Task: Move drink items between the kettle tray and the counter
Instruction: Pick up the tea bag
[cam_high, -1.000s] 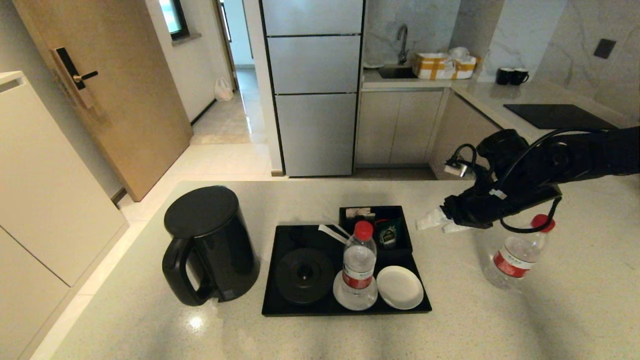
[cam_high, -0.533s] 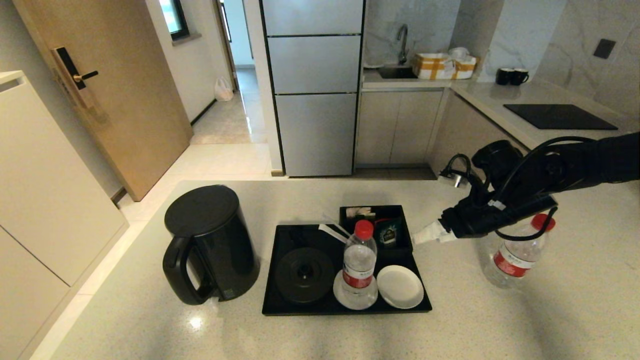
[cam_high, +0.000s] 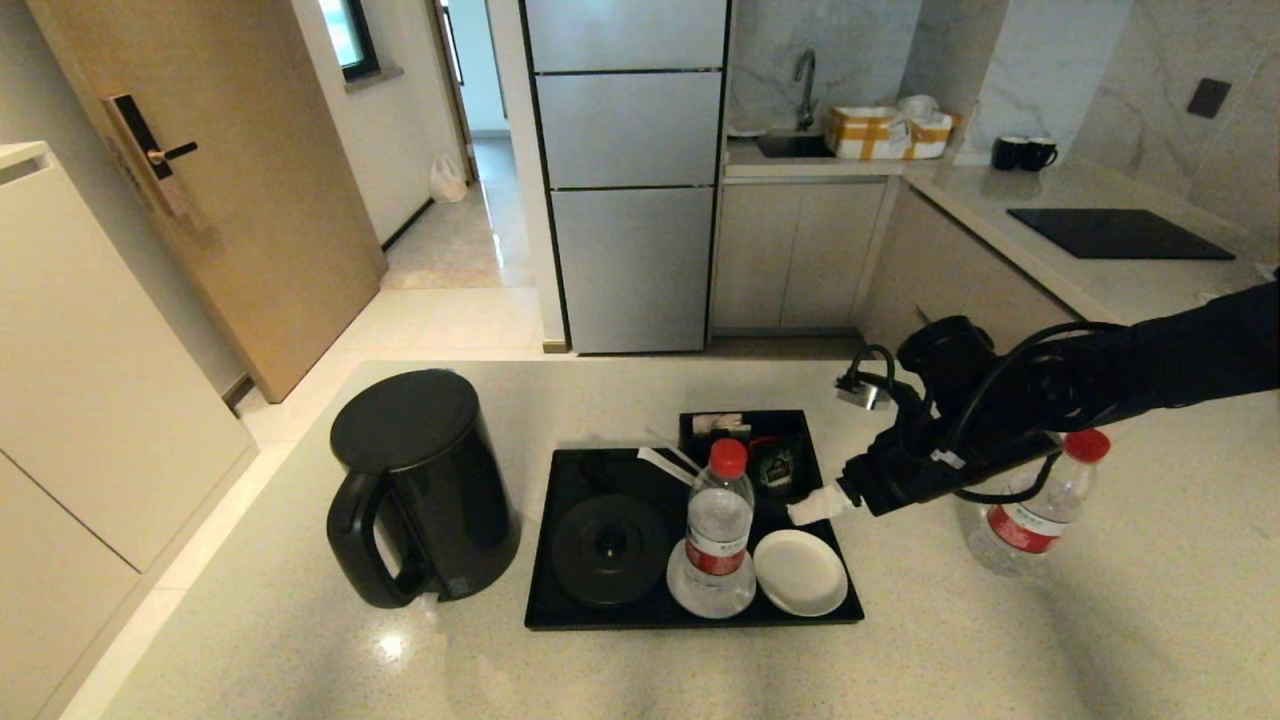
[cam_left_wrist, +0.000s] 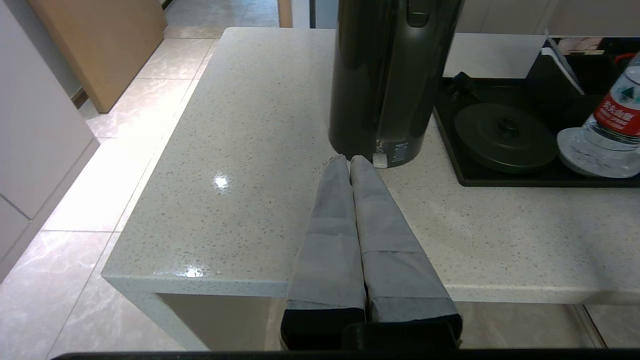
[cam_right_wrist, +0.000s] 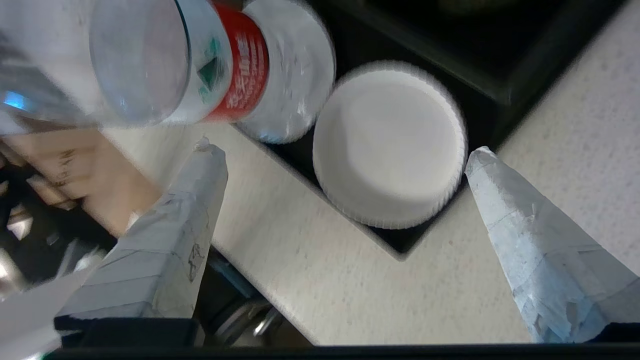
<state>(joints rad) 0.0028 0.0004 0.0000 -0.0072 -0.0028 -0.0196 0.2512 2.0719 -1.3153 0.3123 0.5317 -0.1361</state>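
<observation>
The left gripper is clenched with nothing between its fingers. It sits parked at the near edge of the counter, just in front of the black kettle that stands on the counter left of the kettle tray.

On the kettle tray, one water bottle stands upright on the left white coaster, its long axis vertical. The empty right coaster lies just beside it. The teal sachet leans in the compartment box at the tray's far right corner.

The right gripper hovers over the tray's right edge with its fingers spread wide and nothing held. Its tips point left, toward the tray bottle. In the right wrist view the empty coaster lies between the fingertips, with the bottle off to one side.

A second water bottle stands on the counter behind the right arm, well apart from the tray.

The right arm is judged much nearer to the tray bottle. A side approach across the vertical axis appears suitable.
</observation>
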